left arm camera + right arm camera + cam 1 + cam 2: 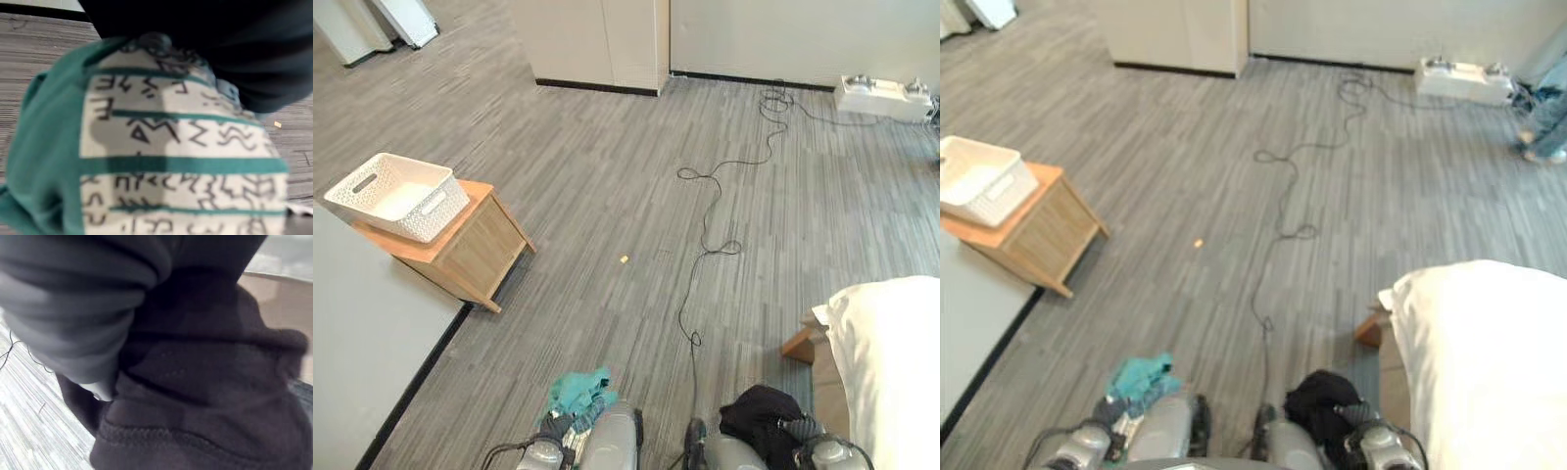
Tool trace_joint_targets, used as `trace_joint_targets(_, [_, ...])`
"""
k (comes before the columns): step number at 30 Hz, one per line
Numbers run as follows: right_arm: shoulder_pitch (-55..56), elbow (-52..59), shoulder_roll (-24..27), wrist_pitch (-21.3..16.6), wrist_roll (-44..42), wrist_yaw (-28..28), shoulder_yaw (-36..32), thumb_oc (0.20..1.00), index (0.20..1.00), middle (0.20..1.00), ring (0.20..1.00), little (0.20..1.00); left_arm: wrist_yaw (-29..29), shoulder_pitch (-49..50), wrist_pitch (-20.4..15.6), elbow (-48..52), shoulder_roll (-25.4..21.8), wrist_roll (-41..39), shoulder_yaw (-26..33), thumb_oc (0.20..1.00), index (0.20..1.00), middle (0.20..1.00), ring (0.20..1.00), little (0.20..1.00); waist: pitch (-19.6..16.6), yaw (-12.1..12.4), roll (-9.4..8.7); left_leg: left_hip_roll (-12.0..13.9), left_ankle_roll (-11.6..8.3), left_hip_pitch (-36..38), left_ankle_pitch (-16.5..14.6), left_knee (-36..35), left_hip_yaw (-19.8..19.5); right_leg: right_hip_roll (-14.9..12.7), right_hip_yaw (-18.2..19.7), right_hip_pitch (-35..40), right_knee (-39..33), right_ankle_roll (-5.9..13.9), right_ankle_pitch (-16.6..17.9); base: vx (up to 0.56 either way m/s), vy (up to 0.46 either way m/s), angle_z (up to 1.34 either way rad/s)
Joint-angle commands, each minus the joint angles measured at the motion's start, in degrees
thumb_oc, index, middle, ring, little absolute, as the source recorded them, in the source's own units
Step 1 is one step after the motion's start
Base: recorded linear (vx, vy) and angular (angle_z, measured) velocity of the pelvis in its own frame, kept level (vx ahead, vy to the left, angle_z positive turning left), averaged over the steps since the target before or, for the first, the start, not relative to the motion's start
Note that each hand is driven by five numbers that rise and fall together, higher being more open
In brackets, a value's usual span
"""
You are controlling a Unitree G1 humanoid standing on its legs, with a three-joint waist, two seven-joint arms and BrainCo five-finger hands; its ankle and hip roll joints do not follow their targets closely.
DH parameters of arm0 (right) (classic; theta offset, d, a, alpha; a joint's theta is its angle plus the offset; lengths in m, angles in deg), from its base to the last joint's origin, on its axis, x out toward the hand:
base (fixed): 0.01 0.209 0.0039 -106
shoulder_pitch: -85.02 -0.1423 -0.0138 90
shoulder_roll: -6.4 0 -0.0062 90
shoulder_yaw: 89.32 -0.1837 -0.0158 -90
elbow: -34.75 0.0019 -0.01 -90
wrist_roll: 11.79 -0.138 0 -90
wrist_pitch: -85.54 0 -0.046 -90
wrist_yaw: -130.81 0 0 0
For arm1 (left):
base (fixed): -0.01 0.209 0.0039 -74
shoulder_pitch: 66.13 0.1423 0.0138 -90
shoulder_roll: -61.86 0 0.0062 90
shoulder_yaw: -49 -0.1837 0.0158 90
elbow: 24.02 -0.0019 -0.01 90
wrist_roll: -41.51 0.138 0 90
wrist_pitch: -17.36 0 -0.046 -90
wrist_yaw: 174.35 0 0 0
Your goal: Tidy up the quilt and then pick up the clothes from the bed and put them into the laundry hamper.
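My left hand (555,428) shows low in the left eye view, shut on a teal and white patterned garment (579,390) that bunches over it. Up close, the same patterned garment (181,161) covers the fingers. My right hand (800,431) is low at the right, shut on a black garment (759,411); the black garment (205,396) bulges past the hand's dark cover. The white laundry hamper (399,194) stands on a wooden side table (475,245) to the far left. A corner of the bed's white quilt (891,362) lies at the right.
A black cable (705,235) snakes across the grey plank floor toward a white unit (884,96) by the far wall. A pale cabinet (597,44) stands at the back. A grey wall (362,323) runs along the left. A person's legs (1547,117) show at far right.
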Motion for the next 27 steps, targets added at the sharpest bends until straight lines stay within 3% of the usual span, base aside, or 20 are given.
trace_joint_targets(1, [4.39,7.92,2.49,-1.34,1.07,-0.58,0.50,0.200,0.200,0.200,0.200,0.200,0.19,-1.20,-1.59,3.11,-1.85,1.54,0.64,0.200,0.200,0.200,0.200,0.200,-1.65,0.68,0.04,-1.86,1.82,2.05,2.97,-11.85,0.40,-1.78,0.49,16.03,-6.41,5.82,0.87,0.46,0.171,-0.31])
trace_joint_targets(3, [3.33,6.93,2.84,-1.33,2.47,-1.34,0.79,0.200,0.200,0.200,0.200,0.200,-0.07,-0.73,-1.72,3.47,-2.28,1.75,0.76,0.200,0.200,0.200,0.200,0.200,-1.81,1.56,-0.22,-0.79,1.65,0.56,4.75,-21.17,3.40,-2.02,-0.68,19.44,-7.04,6.59,-1.43,0.53,0.181,0.14])
trace_joint_targets(5, [2.77,6.35,2.60,-1.15,2.94,-1.37,1.06,0.200,0.200,0.200,0.200,0.200,-0.29,-0.55,-1.64,3.12,-2.45,2.12,0.84,0.200,0.200,0.200,0.200,0.200,-2.01,1.90,-0.70,-0.62,1.75,0.33,5.18,-21.35,4.12,-1.95,-0.57,20.37,-6.55,6.74,-2.24,0.44,0.121,-0.08])
trace_joint_targets(6, [2.47,5.70,2.14,-0.92,3.91,-0.88,1.45,0.200,0.200,0.200,0.200,0.200,-0.80,0.03,-1.21,2.43,-2.57,2.84,1.34,0.200,0.200,0.200,0.200,0.200,-2.88,1.90,-1.10,-0.52,2.37,1.40,5.44,-21.92,4.63,-1.59,-0.36,20.97,-5.72,7.10,-3.10,0.79,0.207,-0.15])
trace_joint_targets(7, [2.29,5.42,0.84,-1.13,4.44,-1.22,2.01,0.200,0.200,0.200,0.200,0.200,-0.54,-0.20,-0.86,1.54,-2.94,4.12,1.36,0.200,0.200,0.200,0.200,0.200,-3.71,2.07,-2.74,-1.46,3.96,2.08,7.19,-20.74,5.25,-1.80,0.56,21.03,-0.19,7.46,-2.92,0.62,0.165,-0.14])
trace_joint_targets(8, [2.28,5.41,0.81,-1.13,4.44,-1.22,2.02,0.200,0.200,0.200,0.200,0.200,-0.54,-0.20,-0.86,1.53,-2.96,4.12,1.37,0.200,0.200,0.200,0.200,0.200,-3.77,2.11,-2.78,-1.45,3.96,2.02,7.18,-20.72,5.31,-1.83,0.61,20.91,-0.08,7.47,-2.99,0.58,0.166,-0.12])
trace_joint_targets(9, [1.91,4.86,0.22,-1.28,4.47,-1.12,2.38,0.200,0.200,0.200,0.200,0.200,-0.35,-0.52,-0.62,1.05,-3.25,4.65,1.54,0.200,0.200,0.200,0.200,0.200,-4.16,2.46,-3.99,-2.36,4.92,2.78,6.23,-20.70,5.09,-1.81,0.97,19.69,4.94,8.89,-0.82,0.36,0.133,-0.05])
trace_joint_targets(11, [1.14,2.50,-0.87,-0.99,4.23,-0.68,2.44,0.200,0.200,0.200,0.200,0.200,-0.66,-0.82,-0.48,0.83,-3.55,5.40,1.10,0.200,0.200,0.200,0.200,0.200,-3.41,2.35,-5.12,-3.82,6.90,5.19,3.28,-19.32,4.75,-2.37,2.14,14.68,18.81,13.77,9.83,0.42,0.184,-0.03])
trace_joint_targets(12, [1.14,2.50,-0.87,-0.99,4.23,-0.68,2.44,0.200,0.200,0.200,0.200,0.200,-0.66,-0.82,-0.48,0.83,-3.55,5.40,1.10,0.200,0.200,0.200,0.200,0.200,-3.42,2.35,-5.13,-3.82,6.90,5.18,3.28,-19.32,4.75,-2.37,2.15,14.67,18.82,13.77,9.83,0.47,0.246,-0.06])
trace_joint_targets(13, [0.77,2.83,-1.04,-1.15,4.24,-0.61,2.56,0.200,0.200,0.200,0.200,0.200,-0.47,-0.91,-0.35,1.35,-3.79,5.39,0.68,0.200,0.200,0.200,0.200,0.200,-2.18,1.12,-3.52,-3.50,8.05,10.12,1.74,-20.30,4.46,-3.26,1.41,7.81,31.42,15.46,16.73,0.52,0.269,0.03])
trace_joint_targets(14, [0.05,2.74,-1.10,-1.12,4.35,-0.74,2.86,0.200,0.200,0.200,0.200,0.200,-0.38,-1.30,-0.32,1.49,-3.77,5.30,0.16,0.200,0.200,0.200,0.200,0.200,-1.36,0.24,-1.81,-2.61,8.26,13.40,1.58,-22.05,3.67,-2.81,0.68,2.88,37.08,14.64,16.62,0.68,0.349,0.13])
trace_joint_targets(15, [0.06,3.21,-0.96,-1.03,4.25,-0.66,2.83,0.200,0.200,0.200,0.200,0.200,-0.33,-1.62,-0.32,2.08,-3.78,5.37,-0.29,0.200,0.200,0.200,0.200,0.200,-0.67,-0.64,-0.58,-2.20,8.27,15.42,1.22,-23.08,2.49,-2.61,-0.13,-0.68,38.28,13.17,13.87,0.70,0.272,0.44])
trace_joint_targets(16, [0.28,4.59,-0.62,-1.31,4.03,-0.74,2.82,0.200,0.200,0.200,0.200,0.200,-0.05,-2.71,-0.47,3.61,-3.78,5.05,-0.87,0.200,0.200,0.200,0.200,0.200,0.82,-2.75,0.41,-2.73,7.83,18.89,-0.01,-23.56,0.01,-1.03,-1.25,-6.07,34.06,11.29,8.72,0.50,0.168,0.51])
trace_joint_targets(17, [0.28,4.60,-0.60,-1.30,4.03,-0.74,2.83,0.200,0.200,0.200,0.200,0.200,-0.05,-2.71,-0.46,3.62,-3.76,5.05,-0.86,0.200,0.200,0.200,0.200,0.200,0.78,-2.81,0.55,-2.57,7.79,18.81,0.05,-23.56,-0.06,-0.88,-1.37,-6.02,33.81,11.23,8.90,0.74,0.104,0.80])
trace_joint_targets(18, [0.58,5.35,-0.22,-1.50,3.46,-0.75,2.71,0.200,0.200,0.200,0.200,0.200,0.21,-3.70,-0.74,4.05,-3.76,4.82,-1.31,0.200,0.200,0.200,0.200,0.200,1.43,-4.18,0.33,-3.70,6.78,21.15,-1.70,-23.56,-2.09,-1.33,-2.05,-7.08,19.80,10.26,6.07,0.39,0.013,0.82])
trace_joint_targets(19, [0.57,5.35,-0.22,-1.50,3.46,-0.75,2.71,0.200,0.200,0.200,0.200,0.200,0.21,-3.71,-0.74,4.05,-3.75,4.82,-1.30,0.200,0.200,0.200,0.200,0.200,1.42,-4.24,0.45,-3.55,6.74,21.11,-1.64,-23.56,-2.16,-1.19,-2.17,-6.90,19.38,10.21,6.33,0.61,-0.004,0.92])
trace_joint_targets(21, [0.93,4.36,0.22,-1.48,2.81,-1.11,1.99,0.200,0.200,0.200,0.200,0.200,0.31,-5.37,-1.22,3.58,-3.70,4.91,-1.76,0.200,0.200,0.200,0.200,0.200,1.31,-5.81,-0.28,-4.43,5.04,23.39,-4.67,-23.56,-4.83,-3.31,-0.37,-7.37,1.78,10.80,8.88,0.63,-0.071,0.75])
trace_joint_targets(22, [1.56,2.42,0.23,-1.02,3.09,-0.93,1.79,0.200,0.200,0.200,0.200,0.200,0.08,-5.92,-1.55,2.96,-3.54,5.83,-1.90,0.200,0.200,0.200,0.200,0.200,0.88,-7.29,-0.49,-4.73,3.96,25.91,-7.14,-23.56,-6.91,-3.72,4.80,-10.45,-3.43,12.88,12.58,0.63,-0.073,0.88])
trace_joint_targets(25, [2.18,0.51,-0.01,-0.61,4.10,-0.25,2.37,0.200,0.200,0.200,0.200,0.200,0.44,-5.16,-1.63,1.81,-2.83,5.83,-1.34,0.200,0.200,0.200,0.200,0.200,-0.28,-7.62,-0.82,-4.85,4.13,30.54,-10.40,-23.54,-9.28,-3.28,6.57,-9.15,-3.70,12.96,14.28,0.62,-0.076,1.09])
trace_joint_targets(27, [2.17,-0.87,0.30,-0.81,3.86,0.33,2.78,0.200,0.200,0.200,0.200,0.200,0.72,-3.83,-1.59,0.51,-2.55,5.00,-0.27,0.200,0.200,0.200,0.200,0.200,-0.75,-7.81,-0.45,-3.44,2.71,28.74,-8.39,-11.13,-10.56,-2.40,6.56,-7.63,-1.35,10.90,13.92,0.63,-0.264,0.80])
